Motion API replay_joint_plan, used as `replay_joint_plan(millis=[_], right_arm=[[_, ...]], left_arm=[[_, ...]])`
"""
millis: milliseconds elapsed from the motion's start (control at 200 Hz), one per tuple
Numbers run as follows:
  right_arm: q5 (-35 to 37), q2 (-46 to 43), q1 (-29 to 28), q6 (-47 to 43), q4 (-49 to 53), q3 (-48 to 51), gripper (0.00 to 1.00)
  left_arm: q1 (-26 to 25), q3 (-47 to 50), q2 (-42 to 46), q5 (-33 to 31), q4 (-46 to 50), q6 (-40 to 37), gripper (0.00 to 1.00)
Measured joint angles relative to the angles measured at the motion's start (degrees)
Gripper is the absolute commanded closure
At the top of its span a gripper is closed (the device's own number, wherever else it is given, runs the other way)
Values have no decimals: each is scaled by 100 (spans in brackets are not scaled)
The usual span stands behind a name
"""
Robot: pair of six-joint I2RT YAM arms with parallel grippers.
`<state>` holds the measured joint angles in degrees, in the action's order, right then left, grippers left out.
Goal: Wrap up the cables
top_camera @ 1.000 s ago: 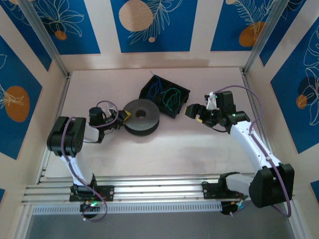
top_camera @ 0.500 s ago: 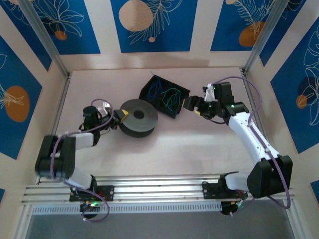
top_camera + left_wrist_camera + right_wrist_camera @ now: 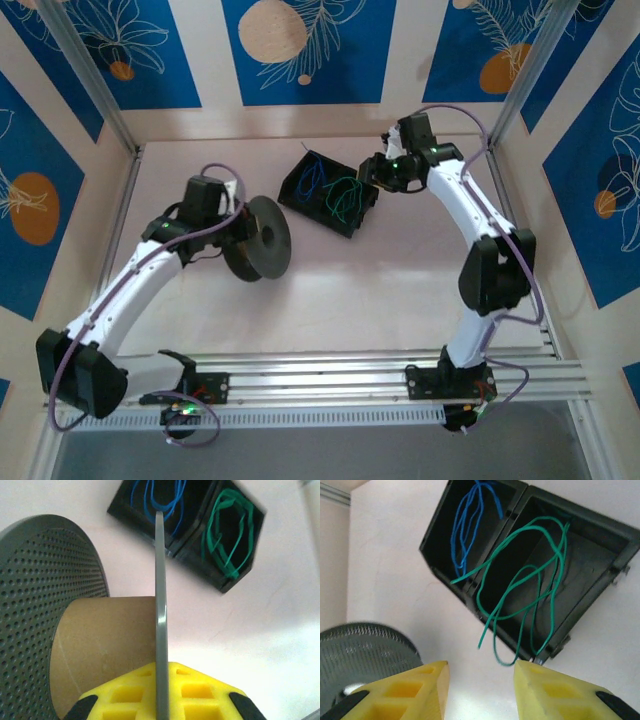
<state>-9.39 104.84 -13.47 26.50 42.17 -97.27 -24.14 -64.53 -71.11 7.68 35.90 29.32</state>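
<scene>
We are judging the green cable point(image 3: 346, 193) and blue cable point(image 3: 312, 178) to be light, limp and springy. They are lying looped in the black tray point(image 3: 600, 545), one per compartment. The green one is spilling over the rim, and that overhanging loop looks the easiest place to grab. Our right tool point(image 3: 480, 680) is hovering spread above them, while our left tool point(image 3: 160, 690) is pinching the grey spool point(image 3: 262, 238) by its flange. The cable ends are proving hard to trace.
</scene>
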Motion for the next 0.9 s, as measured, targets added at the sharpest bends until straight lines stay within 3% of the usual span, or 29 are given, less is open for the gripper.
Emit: replay_joint_plan(millis=[220, 355, 705, 900], right_arm=[[107, 1246, 20, -219, 485, -1025, 66], [192, 1740, 37, -284, 669, -1360, 69], [63, 2409, 186, -313, 826, -1812, 70], [-66, 2579, 210, -350, 800, -1976, 77]], left_arm=[[-922, -680, -741, -1263, 767, -323, 100], [-1388, -1137, -1298, -1703, 876, -422, 100], [-1941, -1867, -2256, -1982, 935, -417, 100], [-2031, -2184, -2559, -2004, 964, -356, 100]])
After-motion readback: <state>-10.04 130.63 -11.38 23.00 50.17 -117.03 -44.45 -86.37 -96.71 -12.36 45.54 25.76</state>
